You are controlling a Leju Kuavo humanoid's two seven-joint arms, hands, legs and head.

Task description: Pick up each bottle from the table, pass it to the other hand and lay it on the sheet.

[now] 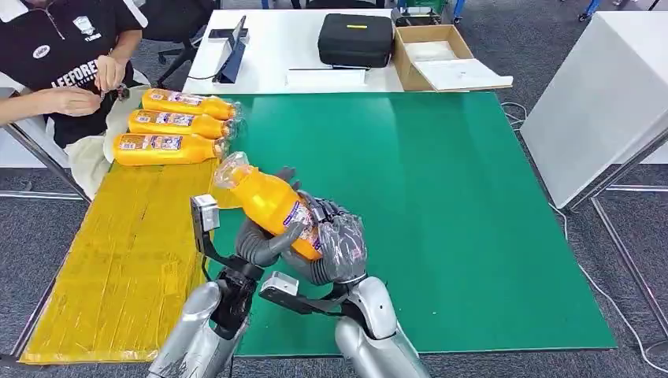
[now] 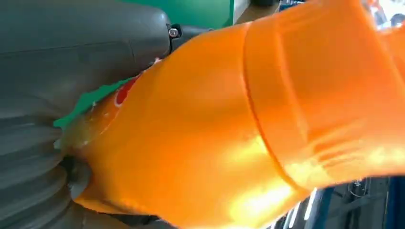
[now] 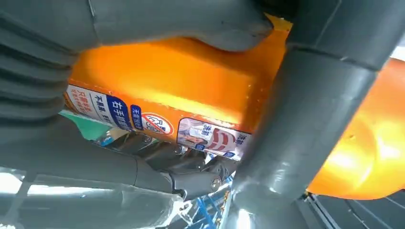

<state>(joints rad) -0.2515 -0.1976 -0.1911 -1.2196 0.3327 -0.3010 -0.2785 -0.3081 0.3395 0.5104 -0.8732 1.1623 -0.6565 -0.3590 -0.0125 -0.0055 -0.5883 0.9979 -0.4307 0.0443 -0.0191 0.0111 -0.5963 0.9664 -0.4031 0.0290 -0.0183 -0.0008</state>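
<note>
Mid-transfer: right hand (image 1: 335, 248) and left hand (image 1: 264, 240) both grip the orange plastic juice bottle (image 1: 272, 203) above the green counter (image 1: 441, 197), neck tilted toward the yellow sheet (image 1: 126, 244) for laying down.

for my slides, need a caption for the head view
Both hands, left hand and right hand, hold an orange bottle above the green mat; three bottles lie on the yellow sheet.

Bright, even indoor light, soft shadows.
Head view is sharp; both wrist views are blurred close-ups, with glare streaks on the orange bottle (image 2: 248, 129).
</note>
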